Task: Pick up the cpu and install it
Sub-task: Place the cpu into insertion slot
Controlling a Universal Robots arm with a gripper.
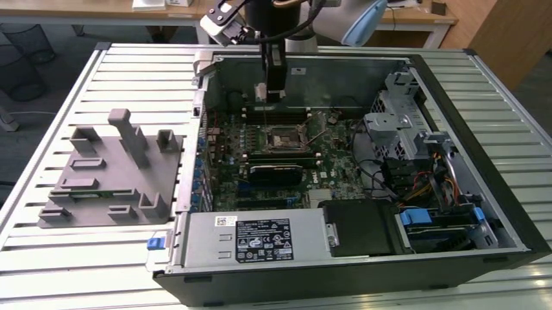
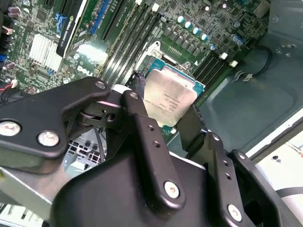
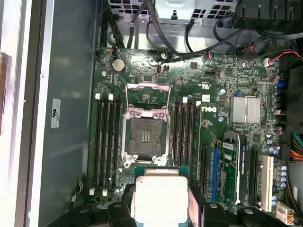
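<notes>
Black metal gripper (image 2: 168, 108) with jointed link arms and bolt heads, closest to the lens in both wrist views (image 3: 160, 210). Jaws drawn narrow, clamped on opposite edges of the cpu. Fingers (image 2: 138, 111) pressed flat against the chip's sides.

Small flat square cpu (image 2: 169, 97) with silvery-white metal top and thin green rim, held in the gripper, level, lifted clear of the board; seen also in the first wrist view (image 3: 158, 196). Just beside the socket, not over it, not seated.

Square metal-framed socket (image 3: 144, 137) on the board, bare, contact field exposed, hinged retention plate (image 3: 147, 92) swung open beside it. Same socket in the exterior view (image 1: 286, 138), near the board's middle.

Green motherboard (image 3: 215, 101) with long black memory slots (image 3: 105, 142) on both sides of the socket, finned silver heat sink (image 3: 246, 109), round coin battery (image 3: 118, 64).

Black open-sided computer case (image 1: 483, 148) lying on a white slatted table (image 1: 129, 77); gripper (image 1: 273, 95) hanging inside it, over the far part of the board, beyond the socket.

Silver power supply box (image 1: 250, 239) with labels at the case's near end. Bundled coloured cables (image 1: 423, 184) towards the exterior view's right.

Grey plastic fixture tray (image 1: 103, 194) with upright posts, on the table towards the exterior view's left, just beside the case.
</notes>
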